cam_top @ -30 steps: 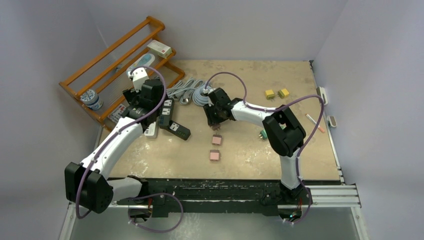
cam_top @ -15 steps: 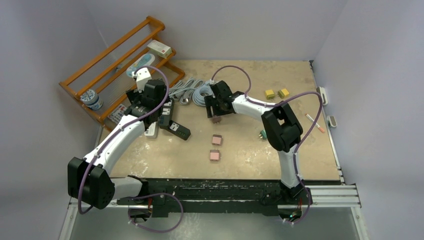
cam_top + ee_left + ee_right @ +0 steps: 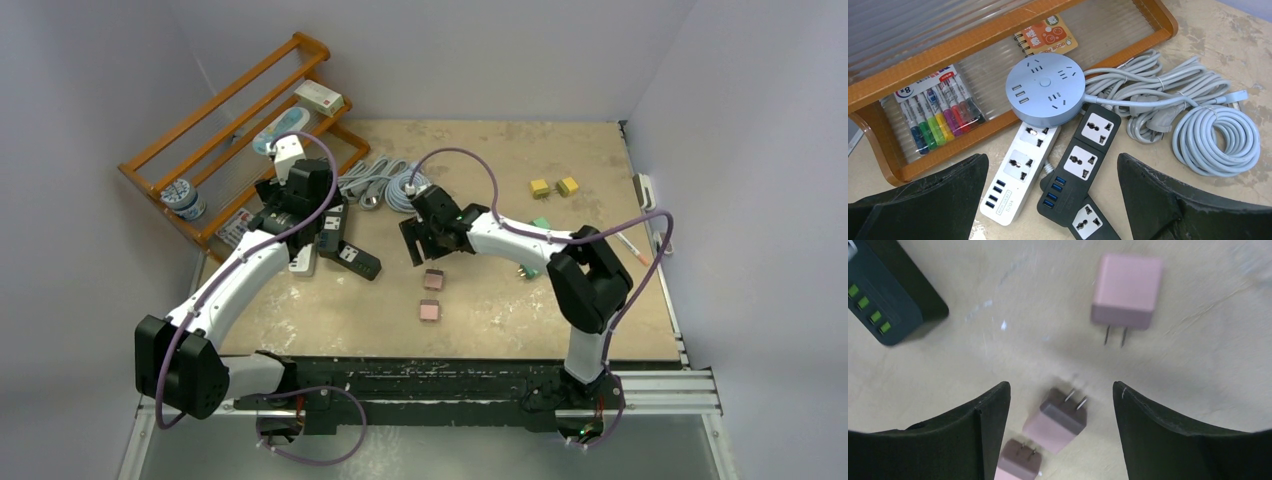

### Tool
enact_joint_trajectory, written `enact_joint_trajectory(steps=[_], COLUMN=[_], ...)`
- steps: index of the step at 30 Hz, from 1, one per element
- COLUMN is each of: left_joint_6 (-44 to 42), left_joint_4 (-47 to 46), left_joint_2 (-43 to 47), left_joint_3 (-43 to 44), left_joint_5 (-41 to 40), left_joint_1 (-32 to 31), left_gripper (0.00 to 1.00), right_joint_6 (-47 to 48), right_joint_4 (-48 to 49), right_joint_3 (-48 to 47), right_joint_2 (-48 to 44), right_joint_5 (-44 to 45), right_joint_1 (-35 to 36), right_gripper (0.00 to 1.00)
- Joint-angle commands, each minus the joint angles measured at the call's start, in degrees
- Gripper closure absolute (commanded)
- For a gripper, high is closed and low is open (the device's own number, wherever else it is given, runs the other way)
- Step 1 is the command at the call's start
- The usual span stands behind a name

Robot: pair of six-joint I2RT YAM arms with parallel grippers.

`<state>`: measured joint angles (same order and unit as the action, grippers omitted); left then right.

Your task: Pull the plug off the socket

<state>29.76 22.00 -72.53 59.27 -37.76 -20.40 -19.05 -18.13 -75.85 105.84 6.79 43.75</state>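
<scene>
1. Right of the black socket strip (image 3: 1080, 155), three pink two-pronged plugs (image 3: 1055, 420) lie on the counter (image 3: 600, 160).
2. Right claw (image 3: 1061, 387), released, hangs over them; left claw (image 3: 1052, 156), released, over the strip.
3. Marker pack (image 3: 940, 112) left of it reads "8".

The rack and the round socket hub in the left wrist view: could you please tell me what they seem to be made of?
The rack looks like wood with a glossy orange-brown varnish: its rails show sheen and rounded corners; its shelf panel seems ribbed translucent plastic or glass. The round socket hub looks like matte blue-grey moulded plastic, evenly coloured.
</scene>
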Motion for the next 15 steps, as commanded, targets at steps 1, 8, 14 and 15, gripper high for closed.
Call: enact_joint_trajectory(steps=[1, 8, 14, 15], left_joint_6=[-0.6, -0.7, -0.8, -0.6], left_joint_4=[-0.4, 0.4, 0.6, 0.7], left_joint_2=[1.7, 2.8, 4.1, 4.2], left_joint_3=[1.7, 1.1, 0.2, 0.1], left_joint_5=[1.8, 3.4, 3.5, 3.7], left_joint_1=[-0.3, -0.3, -0.3, -0.3], left_gripper=[0.0, 0.0, 0.0, 0.0], right_joint_6=[-2.8, -6.0, -6.8, -7.0], right_joint_4=[-4.9, -7.8, -9.2, -9.3], right_joint_3=[1.8, 1.4, 1.9, 2.3], right_joint_2=[0.2, 2.3, 3.6, 3.5], right_joint_5=[-1.3, -0.6, -1.8, -2.0], right_joint_1=[1.4, 2.5, 3.2, 3.4], right_gripper=[0.25, 0.28, 0.32, 0.33])
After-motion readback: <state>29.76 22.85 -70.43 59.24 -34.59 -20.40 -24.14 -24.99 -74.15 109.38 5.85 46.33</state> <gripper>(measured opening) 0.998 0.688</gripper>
